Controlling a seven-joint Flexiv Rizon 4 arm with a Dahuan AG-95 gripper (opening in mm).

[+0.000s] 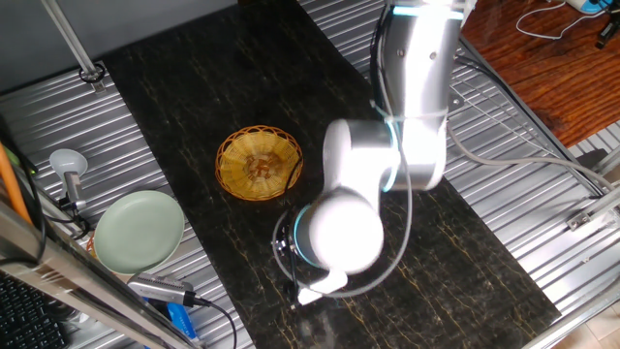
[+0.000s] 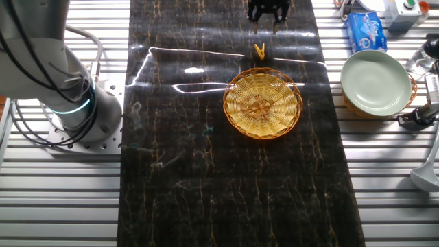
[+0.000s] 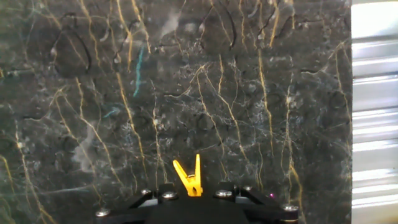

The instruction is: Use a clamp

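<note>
The clamp point(image 2: 259, 50) is a tiny orange-yellow A-shaped clip. It lies on the dark marble table just beyond the far rim of the woven basket point(image 2: 263, 103). My gripper point(image 2: 266, 24) hangs above the table a little past the clamp, apart from it, with its fingers spread and nothing between them. In the hand view the clamp point(image 3: 189, 177) stands just above the black gripper body point(image 3: 193, 208) at the bottom edge, and the fingertips do not show. In the one fixed view my arm point(image 1: 349, 223) hides both clamp and gripper.
The round golden basket point(image 1: 259, 163) sits mid-table. A pale green plate point(image 2: 376, 82) rests on the ribbed metal side surface, with a blue packet point(image 2: 367, 31) beyond it. The robot base point(image 2: 62, 96) stands on the other side.
</note>
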